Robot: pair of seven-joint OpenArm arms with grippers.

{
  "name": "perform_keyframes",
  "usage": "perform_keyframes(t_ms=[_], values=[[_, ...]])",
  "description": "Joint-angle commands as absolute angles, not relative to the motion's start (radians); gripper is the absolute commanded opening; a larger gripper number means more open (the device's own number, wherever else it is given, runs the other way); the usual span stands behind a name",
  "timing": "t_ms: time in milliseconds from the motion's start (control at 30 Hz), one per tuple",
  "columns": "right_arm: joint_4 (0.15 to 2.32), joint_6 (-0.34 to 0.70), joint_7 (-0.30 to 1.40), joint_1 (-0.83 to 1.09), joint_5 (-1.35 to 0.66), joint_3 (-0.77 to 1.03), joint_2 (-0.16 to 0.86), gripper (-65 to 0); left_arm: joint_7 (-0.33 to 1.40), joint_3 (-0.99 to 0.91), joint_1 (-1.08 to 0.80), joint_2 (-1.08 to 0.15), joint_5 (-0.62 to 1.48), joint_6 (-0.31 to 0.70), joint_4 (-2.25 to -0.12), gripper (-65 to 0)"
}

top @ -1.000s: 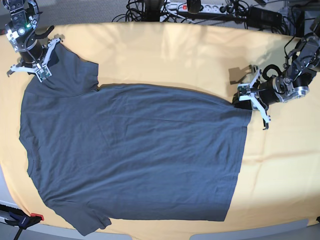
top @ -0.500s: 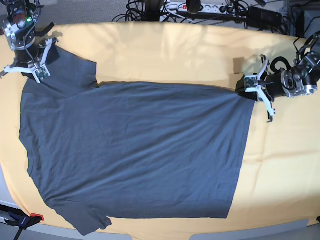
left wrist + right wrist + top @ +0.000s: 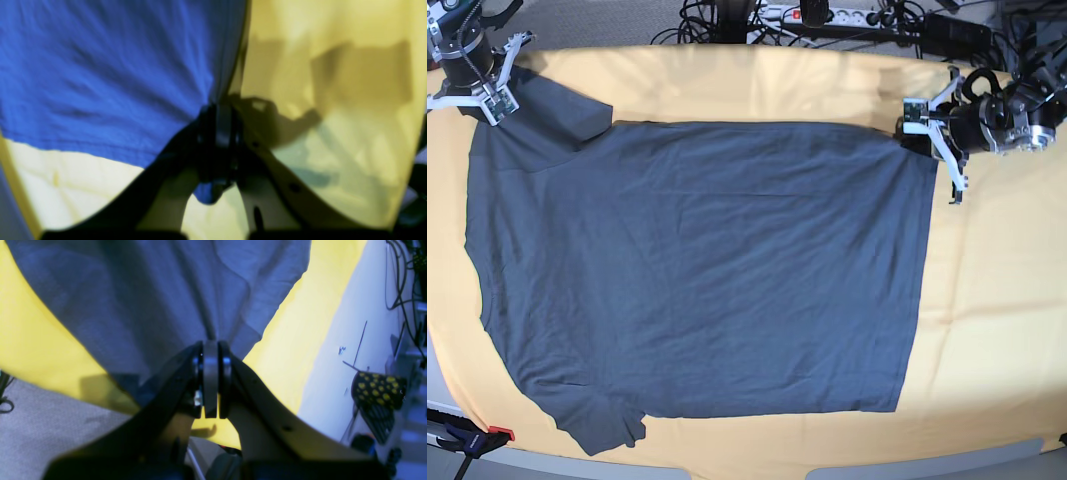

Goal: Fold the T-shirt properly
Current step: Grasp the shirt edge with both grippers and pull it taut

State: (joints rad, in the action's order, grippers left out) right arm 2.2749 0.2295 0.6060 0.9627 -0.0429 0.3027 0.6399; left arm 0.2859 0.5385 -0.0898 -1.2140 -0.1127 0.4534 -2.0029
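Unfolded over the yellow table, its far side held up: the T-shirt. Hem corner pinched by left gripper, shoulder by right gripper. All folds outstanding.

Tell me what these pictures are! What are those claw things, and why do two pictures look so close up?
It is a robot with two arms. One picture looks down from above on a table with a yellow cloth. A dark blue-grey T-shirt is spread out there, its far side lifted off the table. Each arm ends in a claw called a gripper. The left gripper pinches a bottom corner of the shirt, and the right gripper pinches it by a sleeve. The two close-up pictures come from little cameras on the robot's wrists, so you see each claw from right behind: the left one and the right one, both shut on the cloth. There the shirt looks bluer; that is just the camera.
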Motion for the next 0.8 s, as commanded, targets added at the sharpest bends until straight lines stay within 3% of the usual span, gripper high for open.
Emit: perform_keyframes(t_ms=[0,333,500,767], values=[[2.292,0.228,0.595,0.970,-0.059,0.314,0.651,-65.0,0.312,0.529,-0.102,-1.236,-0.114,0.438,-2.035,-65.0],[2.309,0.245,0.687,0.976,-0.075,0.322,0.651,-65.0,0.604,0.529,-0.309,-1.299,-0.205,0.308,-2.242,-65.0],[2.356,0.207,0.757,1.059,-0.068,0.322,0.651,-65.0,0.661,0.529,-0.374,-1.348,-0.285,0.249,-2.321,-65.0],[2.356,0.118,0.782,1.203,0.088,0.322,0.651,-65.0,0.696,0.529,-0.377,-1.389,-0.292,0.249,-2.337,-65.0]])
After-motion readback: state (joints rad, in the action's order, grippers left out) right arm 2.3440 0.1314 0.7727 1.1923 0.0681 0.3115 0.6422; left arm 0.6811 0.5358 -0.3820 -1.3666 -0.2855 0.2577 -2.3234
